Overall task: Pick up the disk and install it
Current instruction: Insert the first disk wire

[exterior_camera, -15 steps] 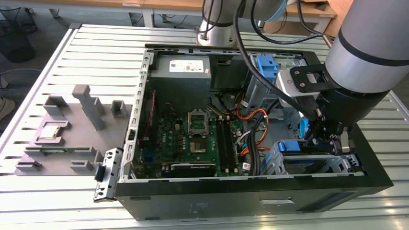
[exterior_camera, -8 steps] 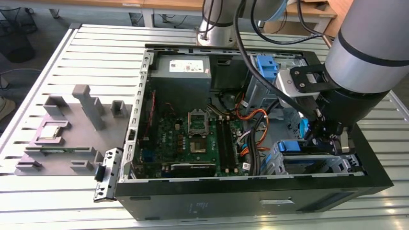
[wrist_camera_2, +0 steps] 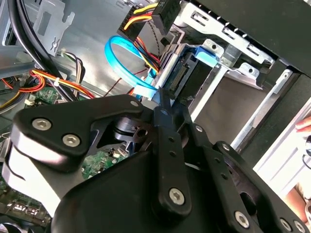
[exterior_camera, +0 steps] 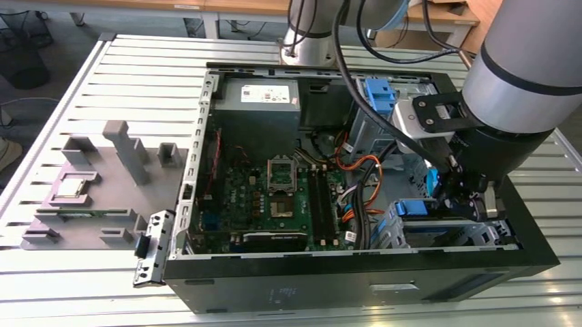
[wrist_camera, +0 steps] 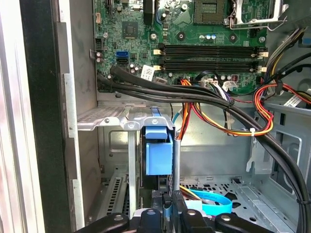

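So the gripper (exterior_camera: 465,203) is down inside the computer case (exterior_camera: 364,289), right up against the disk (exterior_camera: 414,208). Honestly I can't tell whether it's clamped on it or just resting against it. In both wrist views the gripper (wrist_camera_2: 163,99) (wrist_camera: 169,206) is at the connector end of the disk (wrist_camera_2: 187,73) (wrist_camera: 158,155), which stands on edge in its bright blue carrier, partway in the silver drive cage (exterior_camera: 459,235). My guess on handling: it's a stiff metal brick with some weight, it won't flex, it hates knocks, and the connector edge is the delicate bit. I'd take it by the carrier's flat sides or the metal body, not by the plugs. A blue SATA cable (wrist_camera_2: 121,53) (wrist_camera: 209,204) loops just beside the gripper and could snag. A bit further out, thick black cables (wrist_camera: 170,90) and a red, yellow and orange wire bundle (wrist_camera: 233,121) cross the case. Past those is the green motherboard (wrist_camera: 194,29) (exterior_camera: 272,197) with its empty RAM slots (wrist_camera: 209,51). Further still inside the case are the grey power supply (exterior_camera: 259,102) and a lone blue bracket (exterior_camera: 377,95). Well apart from the gripper, outside the case, a grey parts holder (exterior_camera: 100,170) sits on the slatted counter (exterior_camera: 136,61).
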You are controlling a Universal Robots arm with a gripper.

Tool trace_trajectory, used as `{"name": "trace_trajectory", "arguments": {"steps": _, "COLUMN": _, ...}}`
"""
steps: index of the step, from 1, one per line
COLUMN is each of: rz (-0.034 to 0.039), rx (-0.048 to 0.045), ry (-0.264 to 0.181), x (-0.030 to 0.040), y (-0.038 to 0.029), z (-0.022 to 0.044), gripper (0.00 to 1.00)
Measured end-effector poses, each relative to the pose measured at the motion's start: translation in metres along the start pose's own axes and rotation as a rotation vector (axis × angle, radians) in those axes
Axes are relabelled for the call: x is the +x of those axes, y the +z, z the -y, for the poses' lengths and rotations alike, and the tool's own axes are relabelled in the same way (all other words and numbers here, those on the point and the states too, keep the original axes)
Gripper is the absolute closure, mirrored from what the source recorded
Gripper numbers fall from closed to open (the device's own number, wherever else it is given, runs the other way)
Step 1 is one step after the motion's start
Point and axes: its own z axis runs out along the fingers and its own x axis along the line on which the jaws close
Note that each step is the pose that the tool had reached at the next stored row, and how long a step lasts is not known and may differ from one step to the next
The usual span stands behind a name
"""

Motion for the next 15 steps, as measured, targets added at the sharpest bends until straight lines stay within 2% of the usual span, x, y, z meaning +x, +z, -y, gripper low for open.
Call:
{"name": "trace_trajectory", "arguments": {"steps": 4, "rz": 0.0002, "rx": 0.0001, "ry": 0.000, "x": -0.0002, "y": -0.0038, "z": 0.0007, "gripper": 0.76}}
{"name": "trace_trajectory", "arguments": {"steps": 15, "rz": 0.0029, "rx": 0.0000, "ry": 0.001, "x": -0.0021, "y": -0.0354, "z": 0.0068, "gripper": 0.76}}
